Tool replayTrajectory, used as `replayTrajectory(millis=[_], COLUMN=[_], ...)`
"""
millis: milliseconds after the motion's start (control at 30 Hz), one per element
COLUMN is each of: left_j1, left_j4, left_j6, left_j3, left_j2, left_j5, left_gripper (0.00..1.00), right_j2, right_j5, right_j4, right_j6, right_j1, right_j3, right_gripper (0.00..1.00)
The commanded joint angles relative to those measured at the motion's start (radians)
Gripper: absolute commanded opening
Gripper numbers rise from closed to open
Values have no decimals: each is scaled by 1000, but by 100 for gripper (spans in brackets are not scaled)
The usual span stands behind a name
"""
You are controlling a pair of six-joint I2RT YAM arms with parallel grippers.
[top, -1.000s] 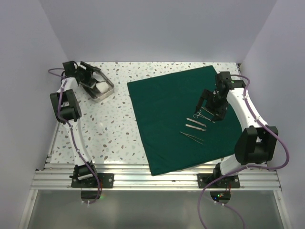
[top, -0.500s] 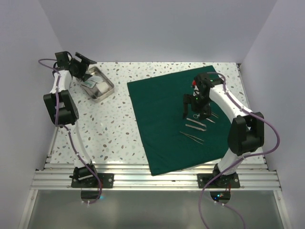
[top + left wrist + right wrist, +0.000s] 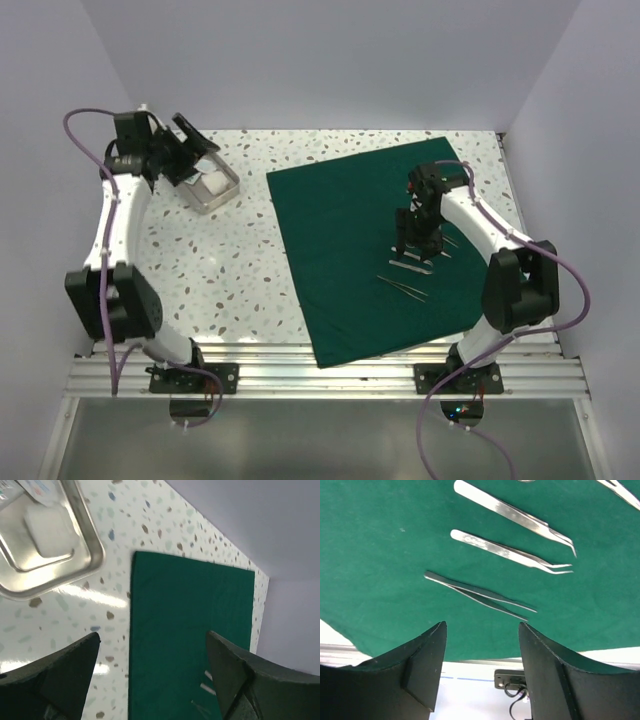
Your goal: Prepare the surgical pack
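Speckled table point(image 3: 230, 270) beneath everything. On its right half, the surgical pack point(image 3: 340, 260), spread flat, near edge close to the table's front. Well apart at far left, a steel tray point(image 3: 96, 550) holding a white gauze square point(image 3: 47, 530). Hanging near that tray, raised off the table, the left pincer point(image 3: 152, 636): released, fingers wide, nothing between them. Over the instruments laid on the pack, the right pincer point(image 3: 482, 626): likewise released and empty, angled down toward a dark pair of tweezers point(image 3: 480, 596). Just beyond those, two curved-tip tweezers point(image 3: 512, 554) lying side by side, none touching.

Probably lining up to lift or straighten an instrument.

Possible trouble from here:
- Pinching fabric along with the thin tweezers, so rucking the pack and scattering the row.
- Closing off-centre and flicking the dark tweezers toward the front edge.
- Nudging a neighbour on the way down, given the close spacing.
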Motion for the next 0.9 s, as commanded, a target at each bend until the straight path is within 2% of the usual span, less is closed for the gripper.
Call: replayTrajectory(millis=[0,67,100,200,267,400,567,867], left_j1=[-144,-208,-251,-328,-356,-385,-415,-422], left_j4=[-18,38,57,95,111,115,117,91], left_j6=[82,43,30,3,1,-8,-42,-33], left_j3=[-254,-383,-498,-665,-742,-819,-881,-884], left_j2=[-267,-368,-453,-584,-638,-759,-830,-851], left_j5=[-49,-34,-26,3,34,77,112,126], left_gripper=[90,88,87,86,85,83,80,80], right_j2=[-31,-5,7,14,23,59,116,146], right_j5=[-67,-141,-153,-183,-179,-202,-175,-121], right_j4=[50,52,50,108,144,199,193,181], right_j6=[-9,-67,-84,-139,-153,-156,-164,-171], right_j1=[0,2,2,3,5,17,58,117], right_j3=[-6,-15,-18,-67,-104,-139,-104,-115], right_gripper=[62,59,56,45,41,43,47,50])
